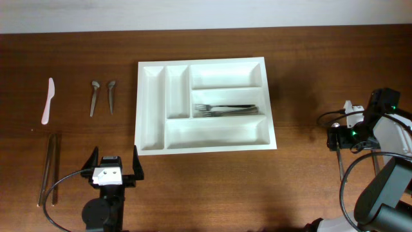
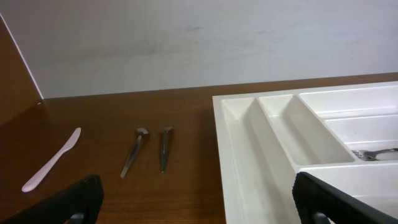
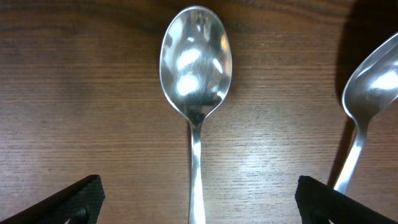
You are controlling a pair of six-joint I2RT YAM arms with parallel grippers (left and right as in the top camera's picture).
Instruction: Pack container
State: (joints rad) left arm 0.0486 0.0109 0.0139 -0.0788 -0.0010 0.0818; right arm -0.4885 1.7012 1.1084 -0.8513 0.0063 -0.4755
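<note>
The container is a large white five-compartment tray (image 1: pixel 206 149) at the table's centre, with forks (image 1: pixel 225 110) in its middle long compartment. In the left wrist view its far left corner (image 2: pixel 236 155) shows. My left gripper (image 1: pixel 114 159) is open and empty, just in front of the tray's left corner; its fingers frame the left wrist view (image 2: pixel 199 202). My right gripper (image 1: pixel 338 136) is at the far right. In the right wrist view it is open (image 3: pixel 196 199), low over a metal spoon (image 3: pixel 196 62) lying between its fingers, not touching it. A second spoon (image 3: pixel 367 93) lies to the right.
Left of the tray lie a pale plastic knife (image 1: pixel 48 100) and two small metal spoons (image 1: pixel 94 96) (image 1: pixel 111 95), also seen in the left wrist view (image 2: pixel 134 152). Long thin metal pieces (image 1: pixel 50 169) lie at the front left. A wall rises behind the table.
</note>
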